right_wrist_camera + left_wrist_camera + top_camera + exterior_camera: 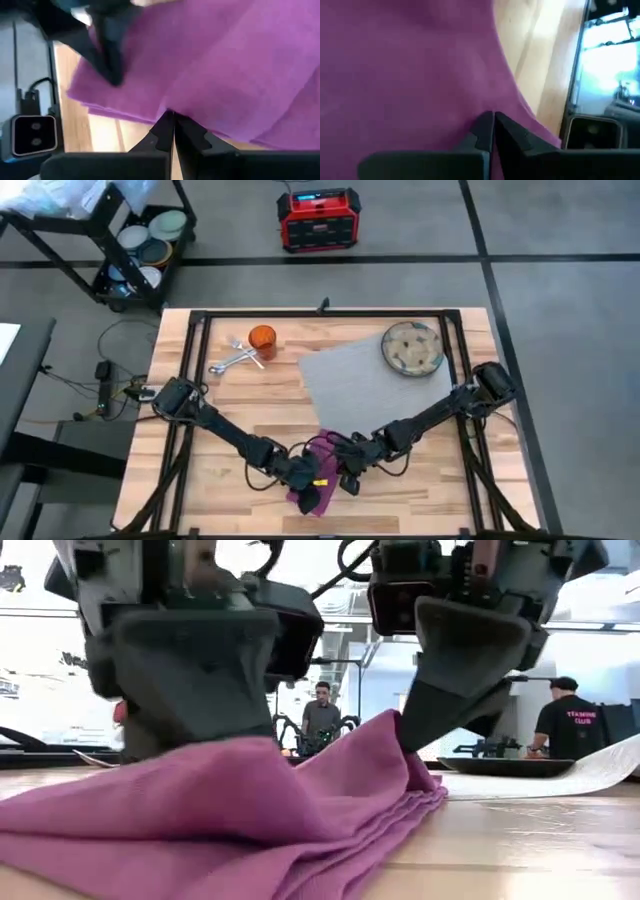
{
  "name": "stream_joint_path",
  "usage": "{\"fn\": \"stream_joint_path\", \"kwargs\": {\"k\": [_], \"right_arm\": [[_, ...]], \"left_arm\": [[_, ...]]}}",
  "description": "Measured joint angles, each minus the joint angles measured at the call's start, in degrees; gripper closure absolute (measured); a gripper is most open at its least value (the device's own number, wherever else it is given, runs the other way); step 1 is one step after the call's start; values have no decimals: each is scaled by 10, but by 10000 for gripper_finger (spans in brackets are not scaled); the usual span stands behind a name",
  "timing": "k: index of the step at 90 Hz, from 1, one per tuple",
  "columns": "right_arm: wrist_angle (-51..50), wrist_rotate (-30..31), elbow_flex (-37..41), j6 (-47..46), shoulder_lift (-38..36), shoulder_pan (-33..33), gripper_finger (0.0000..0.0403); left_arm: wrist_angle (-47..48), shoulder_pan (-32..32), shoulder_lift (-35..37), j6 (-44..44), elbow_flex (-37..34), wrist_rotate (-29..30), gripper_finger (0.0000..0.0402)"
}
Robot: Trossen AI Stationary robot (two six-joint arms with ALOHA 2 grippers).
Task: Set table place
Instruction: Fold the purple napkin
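both grippers, left point(493, 131) and right point(173, 129), pinched the napkin point(318, 472) at the table's point(230, 400) near edge, clear of the mat point(370, 385). only the low view showed people behind.

Under my left pincer point(308, 473) and right pincer point(345, 472), both black, I see the napkin point(318, 480), a plain magenta with no print. Next to them the table point(230, 405) shows pale wooden planks inside a black frame. Beyond the right pincer lies the mat point(365, 385), grey and ribbed, and on its far corner the plate point(412, 347), beige with a darker mottled pattern. Far from the left pincer I see the orange cup point(262, 339) and silvery steel cutlery point(236, 358).
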State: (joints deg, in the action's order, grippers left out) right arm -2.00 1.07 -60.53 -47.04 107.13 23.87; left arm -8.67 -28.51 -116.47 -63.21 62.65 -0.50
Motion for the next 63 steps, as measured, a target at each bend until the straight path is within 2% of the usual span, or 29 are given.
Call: {"fn": "stream_joint_path", "kwargs": {"k": [7,11,18,23,27,38,49,63], "right_arm": [[-7,23,-1,6,5,-12,403],[-52,93,-3,-46,9,-26,403],[-210,229,1,-197,-3,-46,403],[-274,305,2,-223,-21,-44,403],[-284,333,2,-210,-37,-33,403],[-273,334,-1,-186,-68,0,403],[-243,337,0,-185,-67,1,403],[-238,316,0,-194,-68,14,403]], "left_arm": [[-8,0,-4,3,-1,3,401],[-11,-1,-4,2,0,2,401],[-14,-1,-5,0,0,-2,401],[-15,-2,-5,1,-1,-3,401],[-15,-3,-6,2,-1,-3,401],[-15,-3,-6,2,-1,-2,401],[-19,-3,-6,6,-2,-3,401],[-15,12,19,70,-3,4,401]]}}
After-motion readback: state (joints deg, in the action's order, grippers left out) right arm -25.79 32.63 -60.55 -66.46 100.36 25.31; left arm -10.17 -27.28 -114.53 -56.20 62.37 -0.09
